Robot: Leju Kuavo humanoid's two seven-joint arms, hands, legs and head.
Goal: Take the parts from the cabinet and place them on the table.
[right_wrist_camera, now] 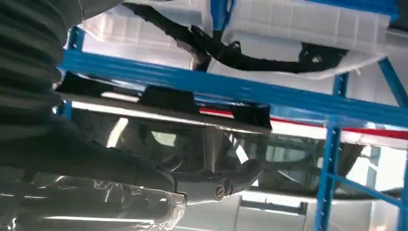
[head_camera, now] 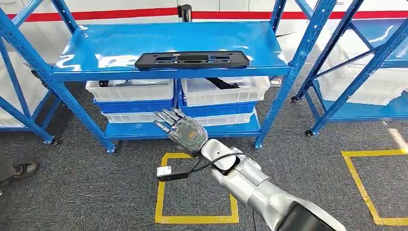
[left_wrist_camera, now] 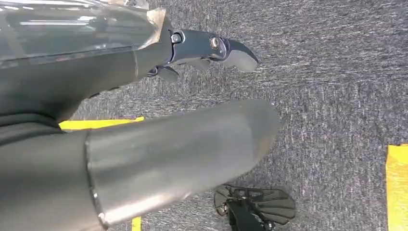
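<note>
A flat black part (head_camera: 192,59) with cut-outs lies along the front of the blue rack's top shelf (head_camera: 120,45). My right hand (head_camera: 183,129) is raised in front of the rack, below that shelf, fingers apart and holding nothing. In the right wrist view the same black part (right_wrist_camera: 168,98) juts over the blue shelf edge (right_wrist_camera: 269,94), beyond my right hand (right_wrist_camera: 144,178). My left hand (left_wrist_camera: 192,120) hangs over the grey carpet, its dark fingers (left_wrist_camera: 211,45) stretched out with nothing in them.
Two white bins (head_camera: 130,90) stand on other bins on the lower shelf, and the right bin (head_camera: 250,89) holds a long black part (head_camera: 221,83). Yellow tape squares (head_camera: 196,219) mark the carpet. A second blue rack (head_camera: 365,72) stands at the right. A person's shoe (head_camera: 24,169) is at the left edge.
</note>
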